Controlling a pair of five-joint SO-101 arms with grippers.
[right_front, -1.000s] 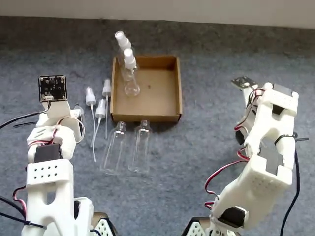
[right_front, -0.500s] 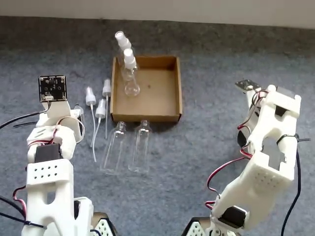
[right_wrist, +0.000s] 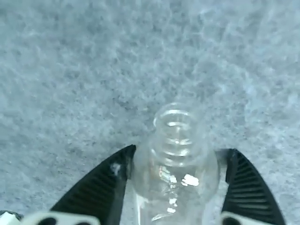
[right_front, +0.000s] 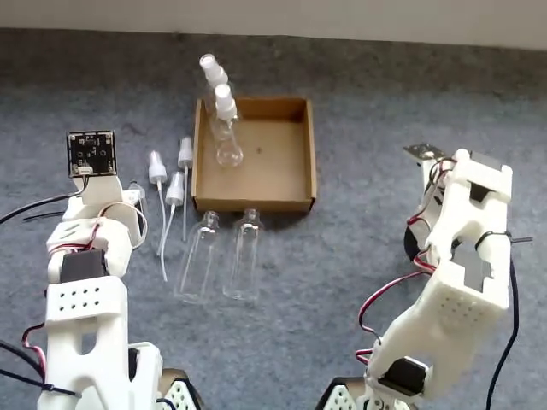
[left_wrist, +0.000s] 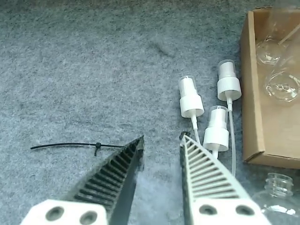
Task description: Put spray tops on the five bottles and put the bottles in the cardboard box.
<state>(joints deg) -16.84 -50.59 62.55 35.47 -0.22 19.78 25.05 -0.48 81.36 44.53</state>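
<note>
right tool [right_wrist: 180, 152] open around an uncapped bottle [right_wrist: 174, 136], neck up, near the right edge of the tabletop [right_front: 367, 94]. left tool [left_wrist: 161, 140] released, hanging just beside three loose spray tops [left_wrist: 191, 101], which lie on the cardboard box [right_front: 253, 203] side facing the left edge. two capped bottles [right_front: 226, 128] in the box, two open bottles [right_front: 198, 256] lying at its near wall. likely step: join a top to the bottle at the right tool. take the top by its collar, keep the bottle upright, feed the tube straight into the neck
</note>
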